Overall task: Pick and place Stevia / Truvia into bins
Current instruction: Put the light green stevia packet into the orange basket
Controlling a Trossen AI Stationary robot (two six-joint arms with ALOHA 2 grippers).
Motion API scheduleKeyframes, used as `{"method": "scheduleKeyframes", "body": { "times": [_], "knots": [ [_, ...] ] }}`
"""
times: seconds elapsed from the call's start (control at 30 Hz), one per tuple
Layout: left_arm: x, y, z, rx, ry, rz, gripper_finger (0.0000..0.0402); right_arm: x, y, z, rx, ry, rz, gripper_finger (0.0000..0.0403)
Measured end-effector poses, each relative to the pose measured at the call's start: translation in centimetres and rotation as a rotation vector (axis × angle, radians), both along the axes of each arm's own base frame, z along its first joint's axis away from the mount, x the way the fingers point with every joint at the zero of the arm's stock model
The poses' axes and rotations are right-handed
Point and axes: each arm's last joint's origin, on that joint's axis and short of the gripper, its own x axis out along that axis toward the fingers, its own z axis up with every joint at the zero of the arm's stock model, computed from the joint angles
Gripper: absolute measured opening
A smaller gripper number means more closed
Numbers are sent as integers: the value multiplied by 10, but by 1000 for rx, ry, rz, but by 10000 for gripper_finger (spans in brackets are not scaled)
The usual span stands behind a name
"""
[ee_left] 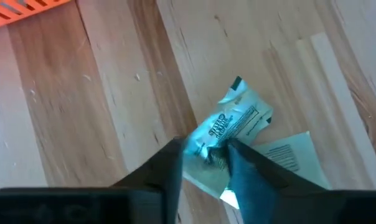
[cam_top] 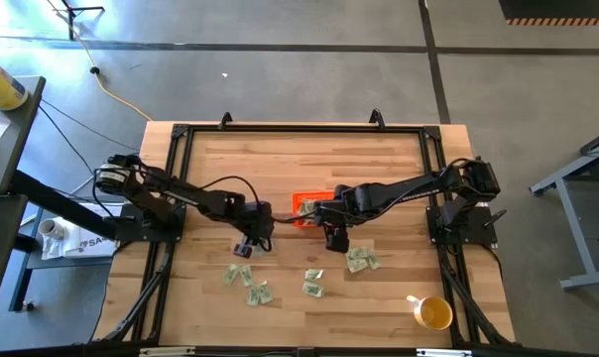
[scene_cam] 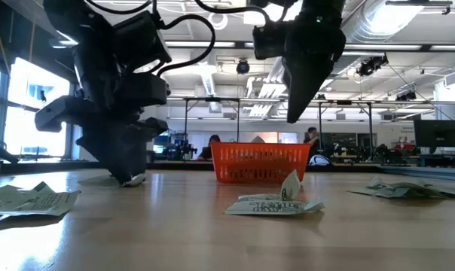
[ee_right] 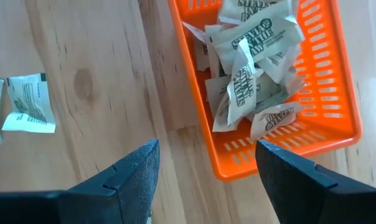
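The orange bin [cam_top: 305, 206] sits mid-table and holds several pale green and white Stevia packets [ee_right: 253, 68]. More packets lie flat on the wood nearer the near edge [cam_top: 250, 286] [cam_top: 312, 282] [cam_top: 361, 260]. My left gripper [cam_top: 244, 247] is down at the table, left of the bin, still closing around one crumpled packet [ee_left: 228, 121]. A second packet [ee_left: 287, 154] lies just beside it. My right gripper [ee_right: 206, 152] is open and hangs above the table at the bin's near side [scene_cam: 297, 105], touching nothing. My left gripper has the crumpled packet between its two parted fingers at one end [ee_left: 206, 144], not yet pinched, coming from above and pointing down. The rest of the packet sticks out past the fingertips. In the low view the fingertips [scene_cam: 133, 179] are at the table top, with the packet down at the wood.
A yellow cup [cam_top: 433, 313] stands near the table's near right corner. Black frame rails [cam_top: 299, 129] run around the tabletop. Bare wood lies between the bin and the far edge. Loose packets lie close to the camera in the low view [scene_cam: 276, 203] [scene_cam: 32, 199].
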Motion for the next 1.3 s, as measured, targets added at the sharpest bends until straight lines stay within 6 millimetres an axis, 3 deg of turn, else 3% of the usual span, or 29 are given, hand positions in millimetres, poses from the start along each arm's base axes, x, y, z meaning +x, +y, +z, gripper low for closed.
{"method": "scheduleKeyframes", "body": {
  "times": [0.27, 0.5, 0.67, 0.77, 0.93, 1.1, 1.2, 1.3],
  "knots": [
    [12, 1, 19, 62, 38, 17, 21, 0, 0, 0, 18, -2, -59, 254],
    [23, 3, 42, 160, 50, 58, 57, -1, 1, 0, 17, -2, -62, 252],
    [27, 9, 48, 228, 35, 89, 21, -3, 0, 2, -16, -9, -120, 252],
    [33, 20, 54, 239, 4, 115, 21, -9, 5, 15, -85, -69, -163, 252],
    [48, 45, 80, 246, -87, 158, 26, -35, 15, 46, -226, -160, -293, 252],
    [67, 64, 113, 138, -277, 129, 22, -65, 19, 61, -298, -173, -462, 252],
    [76, 68, 115, 96, -345, 107, 24, -77, 22, 61, -320, -178, -526, 252],
    [85, 69, 101, 70, -333, 95, 35, -83, 24, 60, -339, -192, -564, 252]
  ]
}}
